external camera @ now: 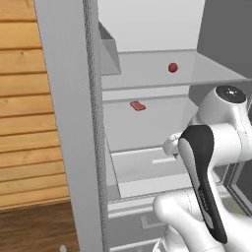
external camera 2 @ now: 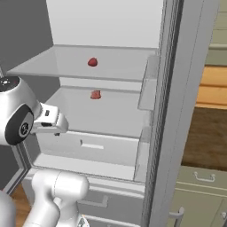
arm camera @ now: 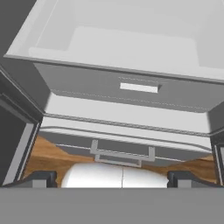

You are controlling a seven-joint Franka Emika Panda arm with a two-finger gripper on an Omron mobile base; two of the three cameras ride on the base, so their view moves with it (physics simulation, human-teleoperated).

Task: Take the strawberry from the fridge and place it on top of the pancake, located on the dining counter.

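Note:
The fridge (external camera: pixel 69 123) stands open, its pale shelves in sight. A tiny dark-red strawberry (external camera: pixel 173 67) (external camera 2: pixel 92 62) rests on the upper glass shelf (external camera 2: pixel 53 64). One shelf lower lies a flat pinkish-red piece (external camera: pixel 138 105) (external camera 2: pixel 95 94). My gripper (arm camera: pixel 112 178) hangs in front of the fridge's lower part, well below and in front of the strawberry. It is open, with its fingertips (arm camera: pixel 41 178) far apart and nothing between them. In the hand view it looks down at a pale inner drawer (arm camera: pixel 131 87) and the drawer fronts beneath. The pancake and the dining counter are out of view.
Open fridge doors flank the opening, the left door (external camera: pixel 64 162) and the right door (external camera 2: pixel 190 88), each with bins (external camera: pixel 110 54) (external camera 2: pixel 148 88). A wooden wall (external camera: pixel 24 98) lies to the left. Grey-green cabinets with handles (external camera 2: pixel 199 186) lie to the right. My own arm (external camera: pixel 206 162) fills the foreground.

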